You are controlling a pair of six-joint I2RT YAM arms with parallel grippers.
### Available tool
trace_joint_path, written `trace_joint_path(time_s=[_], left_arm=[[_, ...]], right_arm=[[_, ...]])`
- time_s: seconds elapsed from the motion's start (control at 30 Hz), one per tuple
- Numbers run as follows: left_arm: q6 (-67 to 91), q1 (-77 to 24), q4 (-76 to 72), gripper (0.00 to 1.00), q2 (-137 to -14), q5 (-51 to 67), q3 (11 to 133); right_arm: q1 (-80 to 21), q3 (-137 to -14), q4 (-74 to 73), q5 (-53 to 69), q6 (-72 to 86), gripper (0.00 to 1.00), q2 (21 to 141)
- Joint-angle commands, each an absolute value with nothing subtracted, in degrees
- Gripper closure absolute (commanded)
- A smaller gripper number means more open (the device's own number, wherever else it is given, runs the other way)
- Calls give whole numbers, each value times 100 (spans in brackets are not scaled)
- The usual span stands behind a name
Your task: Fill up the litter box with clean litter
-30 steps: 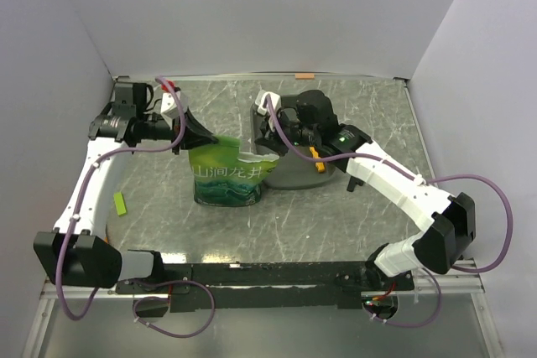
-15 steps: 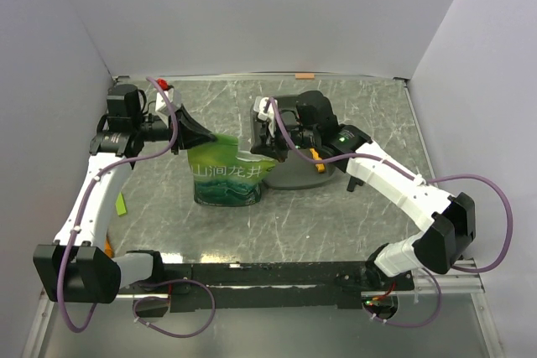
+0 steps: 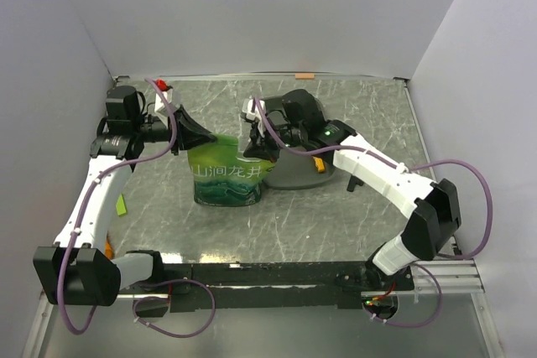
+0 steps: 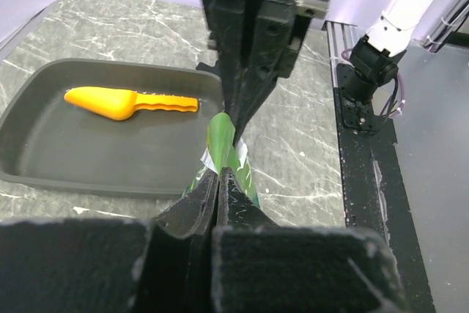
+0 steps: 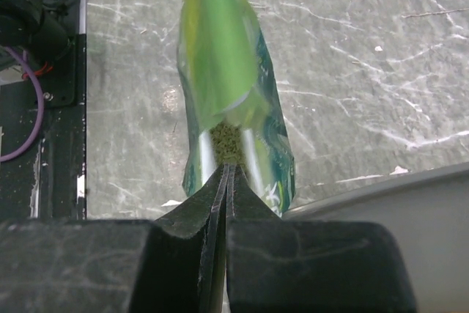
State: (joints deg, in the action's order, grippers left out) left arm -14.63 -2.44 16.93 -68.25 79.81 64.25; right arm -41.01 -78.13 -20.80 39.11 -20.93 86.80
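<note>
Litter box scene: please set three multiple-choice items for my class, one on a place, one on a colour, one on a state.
1. Where does the orange scoop lie?
A. in the litter box
B. on a shelf
C. on the floor

2. What colour is the bag?
A. red
B. green
C. blue

3. How are the left gripper and the right gripper?
A. both open
B. one open
C. both shut on the bag's top edge

Answers: 1 A, the left wrist view shows it on the box's floor; 2 B, all views show green; 3 C, each wrist view shows closed fingers pinching the bag.
</note>
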Motion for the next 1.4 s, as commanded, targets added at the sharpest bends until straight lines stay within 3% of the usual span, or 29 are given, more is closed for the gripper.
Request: trace_joint_path(time_s=[0.0, 0.43, 0.57, 0.67, 0.7, 0.8, 0.87, 0.9, 1.0, 1.03, 1.07, 1.13, 1.37], left_arm=[[-1196, -220, 748, 99, -6399, 9185, 6460], [-1275, -229, 897, 96, -6126, 8798, 6126], [-2062, -229, 1791, 94, -6204, 8719, 6275], [-2119, -229, 1996, 91, -6231, 8570, 6328], [-2005, -229, 1908, 89, -6214, 8474, 6311], [-1294, -237, 1355, 78, -6126, 7912, 6223], [-777, -237, 1030, 70, -6012, 7325, 6196], [-617, -237, 967, 68, -5986, 7156, 6188], [-203, -237, 818, 59, -5749, 6392, 6092], [-106, -237, 756, 41, -5652, 6172, 6047], [190, -237, 695, 29, -5451, 5935, 5977], [394, -237, 528, 13, -5248, 5144, 5810], [1537, -237, 527, 12, -4579, 3543, 5546]], right_arm=[[-4166, -8165, -2022, 4052, -2268, 100, 8798], [-4192, -8472, -3057, 4307, -2751, 100, 9430], [-4192, -8683, -3505, 4228, -2935, 100, 9650], [-4201, -8754, -3577, 4113, -2980, 71, 9729], [-4201, -8719, -3551, 4096, -2945, 55, 9712], [-4210, -8710, -3524, 4218, -2935, 29, 9668], [-4219, -8710, -3481, 4254, -2892, 22, 9659], [-4210, -8745, -3498, 4245, -2865, 2, 9685], [-4219, -8815, -3577, 4123, -2839, 1, 9721], [-4236, -8798, -3542, 4087, -2821, 1, 9703], [-4236, -8772, -3490, 4052, -2804, 1, 9668], [-4245, -8701, -3419, 4052, -2777, 1, 9572], [-4245, -8886, -3630, 3394, -2716, 1, 9299]])
